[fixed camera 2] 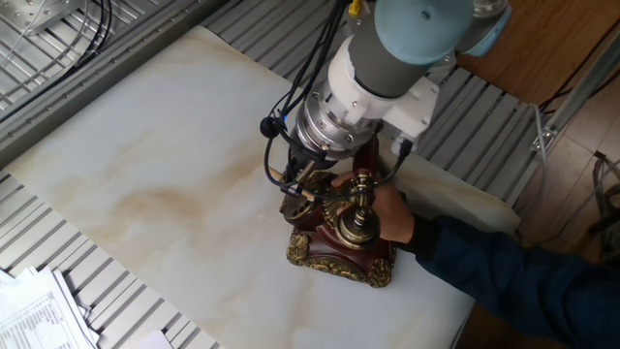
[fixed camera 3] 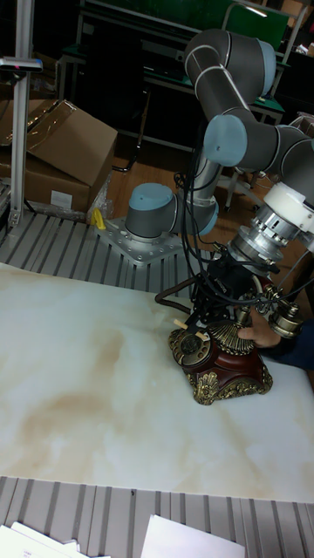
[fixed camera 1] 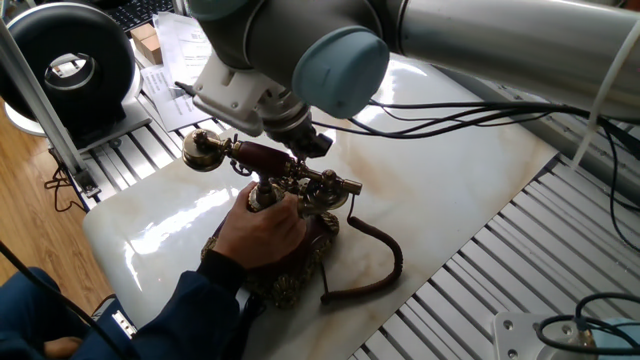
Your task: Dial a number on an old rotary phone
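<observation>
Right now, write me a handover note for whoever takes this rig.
Gripper: down at the phone's dial, a small wooden stick at its tip; whether its jaws are open or shut cannot be told.
Phone: on the marble table, handset on its cradle, cord trailing beside the base.
A person's hand steadies the phone from behind.
Done: tool brought to the dial.
Left: whether any digit is dialled cannot be seen.

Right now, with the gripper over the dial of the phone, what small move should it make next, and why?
Probably sweep the stick a little further around the dial, staying low. In the tall fixed view the gripper holds a small wooden stick whose tip sits at the dial face of the old rotary phone, and a person's hand steadies the base, so turning seems safe.
</observation>
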### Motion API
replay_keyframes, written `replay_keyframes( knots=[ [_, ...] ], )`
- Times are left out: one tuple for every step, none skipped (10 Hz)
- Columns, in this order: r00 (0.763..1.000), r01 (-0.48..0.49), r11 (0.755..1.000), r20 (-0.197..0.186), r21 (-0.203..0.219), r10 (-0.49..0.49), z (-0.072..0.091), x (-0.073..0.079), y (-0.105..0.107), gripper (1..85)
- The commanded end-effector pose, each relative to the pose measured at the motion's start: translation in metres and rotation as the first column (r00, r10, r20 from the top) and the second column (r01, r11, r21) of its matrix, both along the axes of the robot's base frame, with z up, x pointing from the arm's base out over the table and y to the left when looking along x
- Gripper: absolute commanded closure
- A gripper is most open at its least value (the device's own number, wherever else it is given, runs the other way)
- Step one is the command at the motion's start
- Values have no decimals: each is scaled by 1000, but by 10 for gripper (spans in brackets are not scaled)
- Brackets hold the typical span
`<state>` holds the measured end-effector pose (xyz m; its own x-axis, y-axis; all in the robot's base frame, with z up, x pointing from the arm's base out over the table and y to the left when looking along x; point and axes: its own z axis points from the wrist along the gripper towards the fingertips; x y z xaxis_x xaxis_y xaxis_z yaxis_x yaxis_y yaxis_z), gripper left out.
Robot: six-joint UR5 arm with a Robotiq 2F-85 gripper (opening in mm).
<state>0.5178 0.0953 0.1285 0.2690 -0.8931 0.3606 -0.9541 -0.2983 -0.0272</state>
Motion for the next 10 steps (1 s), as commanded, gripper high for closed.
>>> replay_keyframes(
  knots=[
    [999, 39, 999, 14, -12, -38, -1, 0, 3, 843],
    [999, 46, 999, 17, -19, -45, 0, 0, 3, 843],
    [998, 61, 998, 15, -26, -61, -1, -2, 3, 843],
    [998, 67, 997, 16, -30, -67, -1, -3, 4, 843],
    [997, 74, 997, 16, -38, -74, 0, -3, 4, 843],
    [996, 83, 996, 15, -39, -82, 0, -4, 4, 843],
    [995, 97, 995, 12, -35, -97, -1, -6, 5, 843],
    [995, 102, 994, 11, -34, -102, 0, -6, 5, 843],
    [995, 104, 994, 10, -36, -104, 0, -6, 6, 843],
    [994, 108, 994, 10, -35, -107, 1, -6, 8, 843]
  ],
)
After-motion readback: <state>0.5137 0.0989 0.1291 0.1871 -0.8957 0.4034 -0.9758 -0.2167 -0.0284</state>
